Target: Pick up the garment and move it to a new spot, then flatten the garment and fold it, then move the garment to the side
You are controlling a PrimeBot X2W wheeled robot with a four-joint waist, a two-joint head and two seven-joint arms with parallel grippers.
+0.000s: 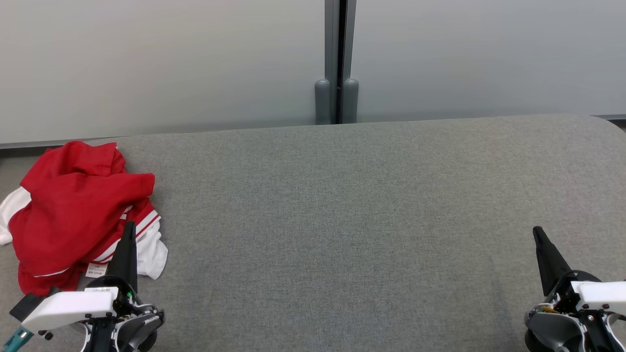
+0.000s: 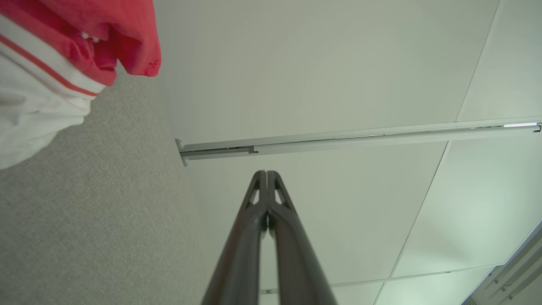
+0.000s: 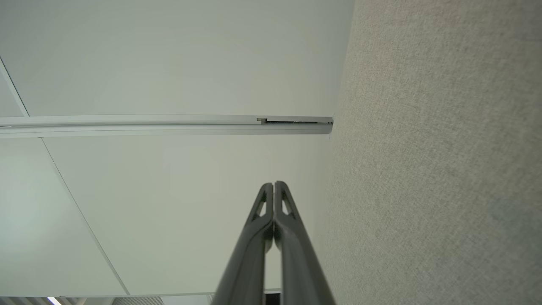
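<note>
A crumpled red and white garment (image 1: 78,210) lies at the left end of the grey fabric surface (image 1: 342,220); its white hem and a label show at the near side. My left gripper (image 1: 129,226) stands at the lower left, fingers pressed together with nothing between them, its tip just in front of the garment's right edge. In the left wrist view the garment (image 2: 63,51) sits at the upper left, apart from the shut fingers (image 2: 266,173). My right gripper (image 1: 537,230) rests at the lower right, far from the garment, also shut (image 3: 274,184) and holding nothing.
A pale wall with a dark vertical seam and two grey posts (image 1: 336,100) runs behind the surface. The surface's far edge meets the wall, and its right end curves off near the frame edge. Wide bare fabric stretches between the two grippers.
</note>
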